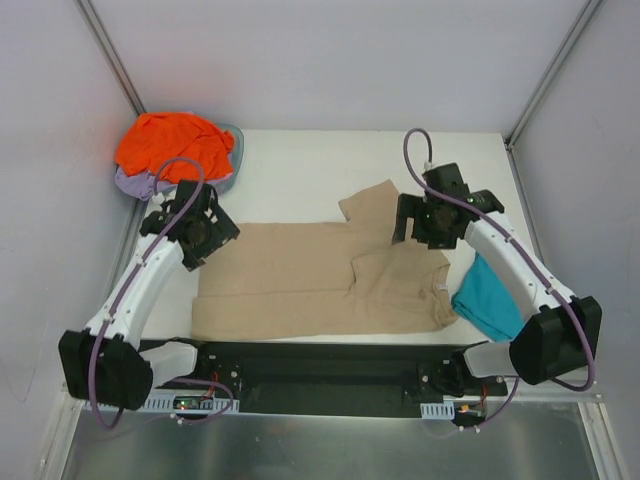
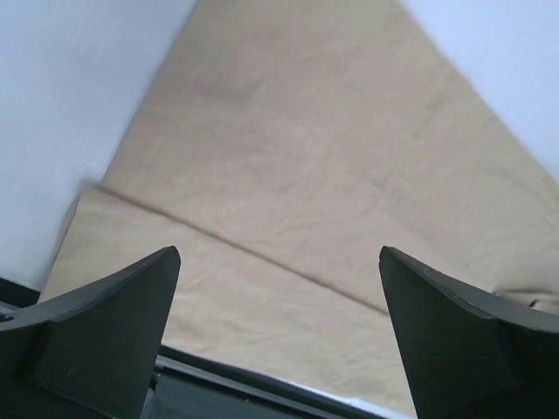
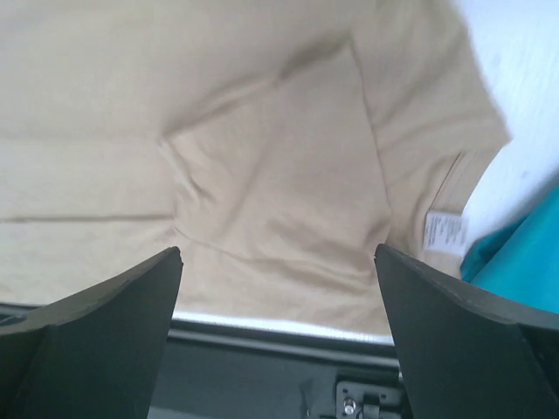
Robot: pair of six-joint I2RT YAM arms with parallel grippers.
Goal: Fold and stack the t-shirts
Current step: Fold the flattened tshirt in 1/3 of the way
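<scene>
A tan t-shirt (image 1: 290, 280) lies spread across the middle of the table, one sleeve (image 1: 375, 205) pointing to the far side and another folded over the body (image 3: 279, 175). A fold line crosses its cloth (image 2: 288, 192) in the left wrist view. My left gripper (image 1: 198, 240) (image 2: 278, 253) hovers open over the shirt's left end, nothing between its fingers. My right gripper (image 1: 420, 230) (image 3: 277, 253) hovers open over the collar end, near the white label (image 3: 445, 231). A teal t-shirt (image 1: 487, 300) (image 3: 524, 262) lies folded at the right. An orange t-shirt (image 1: 175, 145) sits piled on a lavender one (image 1: 135, 182).
A shallow teal-grey basin (image 1: 237, 150) at the far left holds the orange and lavender pile. The black base rail (image 1: 320, 370) runs along the near edge. Grey walls enclose the table on the left, the right and the far side.
</scene>
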